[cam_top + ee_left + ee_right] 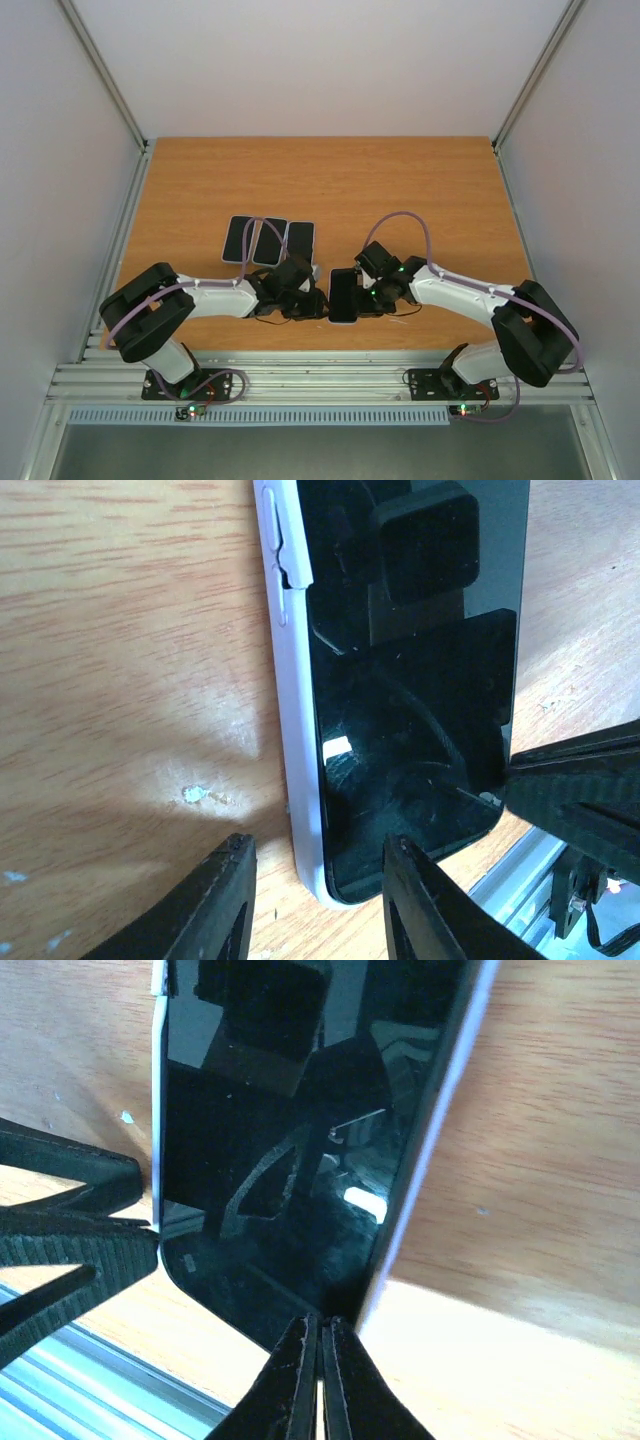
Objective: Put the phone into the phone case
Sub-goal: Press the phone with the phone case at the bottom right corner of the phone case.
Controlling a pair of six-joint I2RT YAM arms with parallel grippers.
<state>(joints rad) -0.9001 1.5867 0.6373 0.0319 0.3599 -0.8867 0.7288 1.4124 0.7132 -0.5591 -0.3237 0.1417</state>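
The black phone (342, 296) lies screen up inside the white phone case (297, 730) near the table's front edge, between both arms. In the left wrist view the phone (420, 710) fills the case, whose rim runs along its left side with a small step near the top. My left gripper (320, 855) is open and straddles the case's near left corner; one finger hangs over wood, the other over the screen. My right gripper (322, 1325) is shut with nothing in it, its tips against the phone's (290, 1160) near edge beside the case rim (440, 1130).
Three more dark phones (268, 241) lie side by side just behind the left arm. The metal rail (320, 385) of the table's front edge runs close below the phone. The left gripper's fingers (70, 1240) show at the left of the right wrist view.
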